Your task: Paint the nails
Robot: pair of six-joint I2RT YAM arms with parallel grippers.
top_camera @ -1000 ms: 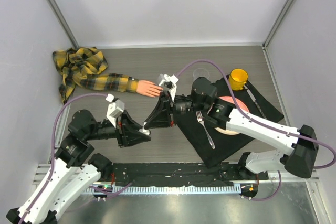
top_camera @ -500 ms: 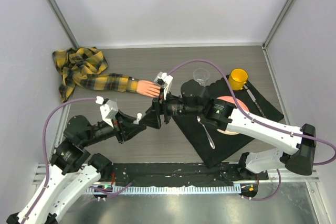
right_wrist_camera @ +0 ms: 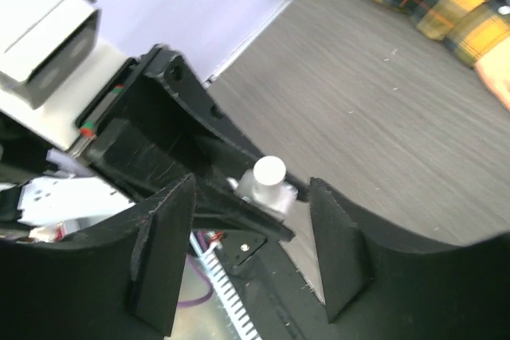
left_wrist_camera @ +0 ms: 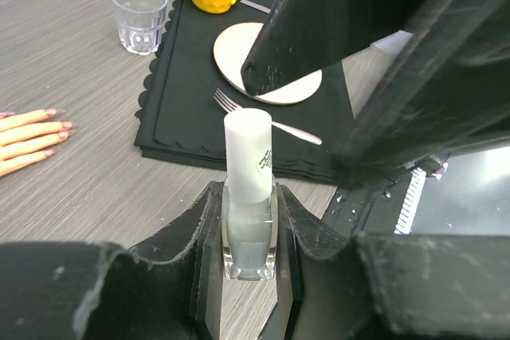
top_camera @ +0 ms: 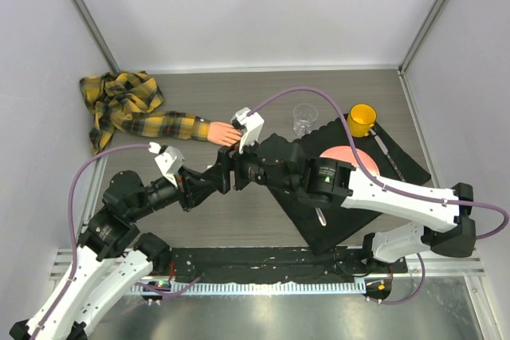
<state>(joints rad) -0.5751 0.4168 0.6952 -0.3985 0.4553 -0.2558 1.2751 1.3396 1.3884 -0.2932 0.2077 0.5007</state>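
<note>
The left arm (top_camera: 135,197) stretches from its base up and to the right, well above the table (top_camera: 191,220). The left gripper (left_wrist_camera: 249,232) is clamped on the glass body of a small clear bottle (left_wrist_camera: 249,189), which stands upright with its white cap free above the fingers. The right arm (top_camera: 382,193) reaches left across the black mat (top_camera: 343,224) and meets it mid-table. The right gripper (right_wrist_camera: 249,189) is spread wide, one finger on each side of the cap and apart from it. The nails (left_wrist_camera: 62,127) tip a fake hand (top_camera: 223,133) lying flat just beyond both grippers. The hand sticks out of a plaid sleeve (top_camera: 159,125) and points right.
</note>
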